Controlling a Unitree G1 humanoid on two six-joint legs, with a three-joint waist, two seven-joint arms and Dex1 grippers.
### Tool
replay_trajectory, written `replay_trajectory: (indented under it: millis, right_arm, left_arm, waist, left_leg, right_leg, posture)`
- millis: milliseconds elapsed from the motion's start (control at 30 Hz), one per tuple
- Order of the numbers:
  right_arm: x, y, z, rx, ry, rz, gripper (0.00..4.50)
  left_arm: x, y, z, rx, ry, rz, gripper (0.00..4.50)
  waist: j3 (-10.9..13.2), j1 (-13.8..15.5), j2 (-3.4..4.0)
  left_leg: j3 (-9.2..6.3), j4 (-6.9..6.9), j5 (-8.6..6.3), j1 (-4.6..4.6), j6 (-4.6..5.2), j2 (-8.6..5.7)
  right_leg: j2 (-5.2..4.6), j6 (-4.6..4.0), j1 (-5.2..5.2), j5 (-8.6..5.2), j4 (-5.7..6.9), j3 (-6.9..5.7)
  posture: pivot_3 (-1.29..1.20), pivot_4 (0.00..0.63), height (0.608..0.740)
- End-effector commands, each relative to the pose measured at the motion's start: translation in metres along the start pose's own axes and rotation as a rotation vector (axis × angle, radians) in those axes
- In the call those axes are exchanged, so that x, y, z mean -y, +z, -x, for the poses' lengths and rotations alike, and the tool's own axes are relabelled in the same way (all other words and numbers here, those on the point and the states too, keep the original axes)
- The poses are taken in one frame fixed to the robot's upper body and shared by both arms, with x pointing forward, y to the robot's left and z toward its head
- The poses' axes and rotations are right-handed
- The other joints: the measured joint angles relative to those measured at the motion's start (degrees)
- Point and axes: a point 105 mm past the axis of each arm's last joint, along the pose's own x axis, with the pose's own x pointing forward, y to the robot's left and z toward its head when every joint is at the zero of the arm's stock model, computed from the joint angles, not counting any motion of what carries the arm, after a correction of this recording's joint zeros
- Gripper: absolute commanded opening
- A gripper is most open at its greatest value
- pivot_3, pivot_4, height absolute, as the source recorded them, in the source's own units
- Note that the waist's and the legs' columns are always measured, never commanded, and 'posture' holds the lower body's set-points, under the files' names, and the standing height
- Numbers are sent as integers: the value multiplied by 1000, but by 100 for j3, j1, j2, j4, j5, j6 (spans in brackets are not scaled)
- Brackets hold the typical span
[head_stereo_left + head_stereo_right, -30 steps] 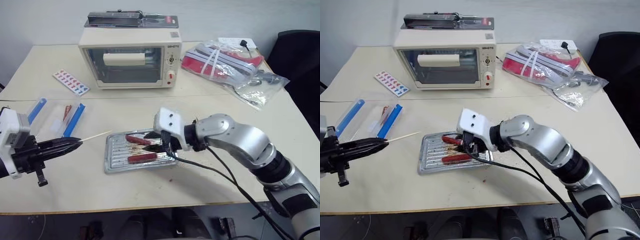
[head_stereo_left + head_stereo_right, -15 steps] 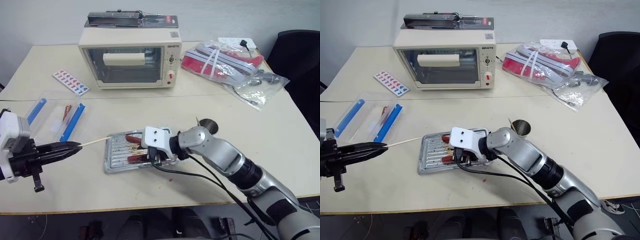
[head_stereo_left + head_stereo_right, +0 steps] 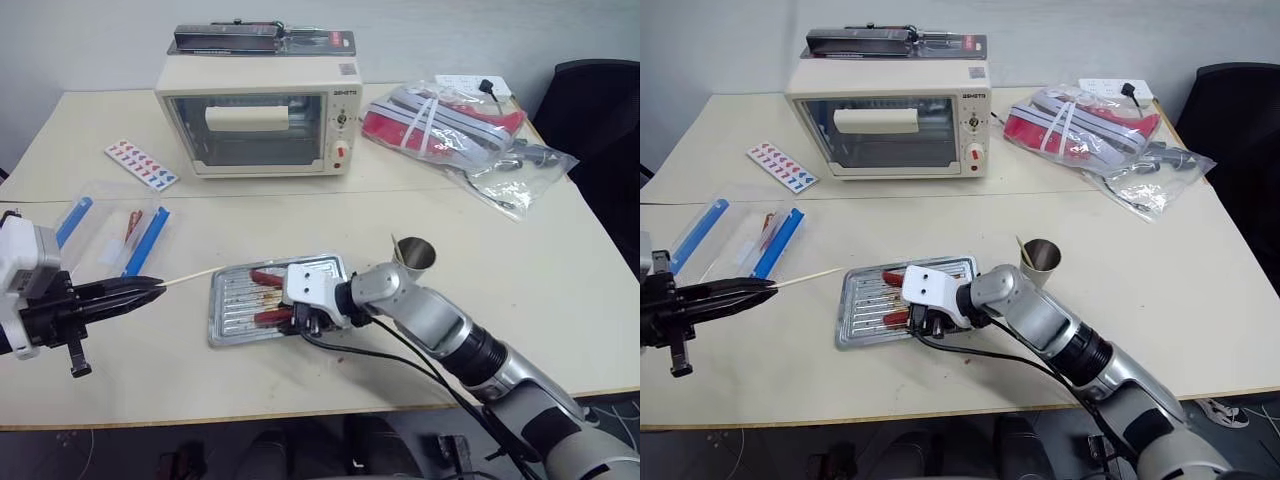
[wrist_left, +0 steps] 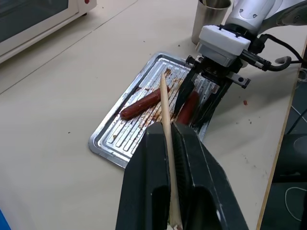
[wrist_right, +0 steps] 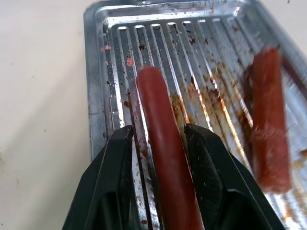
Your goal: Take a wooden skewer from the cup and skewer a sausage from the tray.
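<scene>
At the table's left my left gripper (image 3: 152, 286) is shut on the wooden skewer (image 3: 190, 276), whose tip points toward the tray (image 3: 228, 310). The same skewer (image 4: 164, 100) shows between the fingers in the left wrist view. Two red-brown sausages lie on the ridged tray: a far one (image 3: 268, 278) and a near one (image 3: 268, 319). My right gripper (image 3: 300, 322) is down in the tray, open, with one finger on each side of the near sausage (image 5: 160, 129). The other sausage (image 5: 269, 139) lies beside it. The metal cup (image 3: 414, 256) stands just right of the tray.
A cream toaster oven (image 3: 258, 115) stands at the back centre. A clear plastic box with blue clips (image 3: 110, 232) sits at the left, with a patterned card (image 3: 142, 163) behind it. Plastic bags (image 3: 450, 125) lie at the back right, beside a black chair (image 3: 600, 110).
My right gripper has come down from above the tray and now straddles the near sausage. The arm's drop has uncovered the cup. The left gripper and skewer have stayed put.
</scene>
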Motion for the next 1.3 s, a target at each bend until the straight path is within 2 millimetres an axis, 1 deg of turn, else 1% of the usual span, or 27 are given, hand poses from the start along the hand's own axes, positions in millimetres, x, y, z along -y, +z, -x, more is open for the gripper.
replay_trajectory:
  millis: [33, 167, 267, 367, 400, 767, 833, 933, 1000, 1167, 1300]
  right_arm:
    - [1, -3, -2, -3, 4, 6, 1726]
    - [2, -5, -2, -5, 5, -1, 1726]
    - [2, -4, 0, 3, 7, -15, 1218]
    - [1, -4, 1, 5, 9, -21, 469]
    - [0, -3, 2, 8, 13, -29, 304]
    - [0, 2, 7, 25, -3, -55, 304]
    - [2, 6, 11, 32, -9, -57, 304]
    - [6, 20, 23, 57, -10, -60, 304]
    - [7, 32, 36, 77, 2, -74, 304]
    - [10, 56, 78, 83, 42, -111, 304]
    - [14, 69, 118, 70, 56, -130, 304]
  left_arm:
    - [-2, 7, 1, 13, 14, -38, 0]
    - [-3, 7, 0, 17, 14, -39, 0]
    - [-5, 8, 0, 19, 16, -40, 0]
    - [-6, 8, -1, 21, 17, -42, 0]
    - [-7, 9, -1, 22, 15, -44, 0]
    - [-14, 12, -7, 31, -4, -59, 0]
    - [-15, 13, -9, 36, -13, -60, 0]
    - [-15, 13, -12, 39, -40, -57, 0]
    - [-15, 12, -16, 36, -66, -55, 0]
    - [-16, 12, -27, 42, -145, -60, 0]
    - [-13, 21, -41, 70, -246, -57, 0]
  waist:
    - [0, -1, 0]
    - [-1, 0, 0]
    - [-1, 1, -1]
    - [-1, 2, -1]
    - [-1, 3, -1]
    - [-1, 4, -1]
    - [-1, 5, -1]
    - [-1, 6, -1]
    - [-1, 8, -1]
    - [0, 12, -1]
    - [0, 23, -1]
  left_leg:
    - [0, 0, 0, 0, 0, 0]
    - [0, 1, 0, 1, 0, 0]
    - [0, 1, 0, 2, -1, 0]
    - [0, 2, 0, 2, -1, 0]
    - [0, 3, 0, 3, -1, 0]
    - [0, 3, 0, 3, -1, -1]
    - [0, 3, 0, 3, -1, -1]
    - [0, 4, 0, 3, -1, -1]
    - [0, 4, 0, 2, -1, -1]
    - [0, 4, 0, 1, -1, -2]
    - [0, 4, 0, 0, 0, -2]
  right_leg:
    - [0, 0, 0, 0, 0, 0]
    - [0, 0, 0, 0, 3, 0]
    - [0, 0, 0, 0, 4, -1]
    - [0, 0, 1, 0, 5, -1]
    - [0, 0, 1, 0, 5, -1]
    - [0, 0, 1, 0, 7, -1]
    - [0, 0, 0, 0, 8, -1]
    - [0, 0, 0, 0, 8, -1]
    - [0, 0, -1, 0, 12, -1]
    - [0, 0, -5, 0, 12, -2]
    - [-2, 0, -4, 0, 10, -3]
  posture:
    - [0, 150, 740]
    - [0, 150, 740]
    - [0, 150, 740]
    - [0, 150, 740]
    - [0, 150, 740]
    - [0, 150, 740]
    - [0, 150, 740]
    - [0, 150, 740]
    - [0, 150, 740]
    - [0, 150, 740]
    - [0, 150, 740]
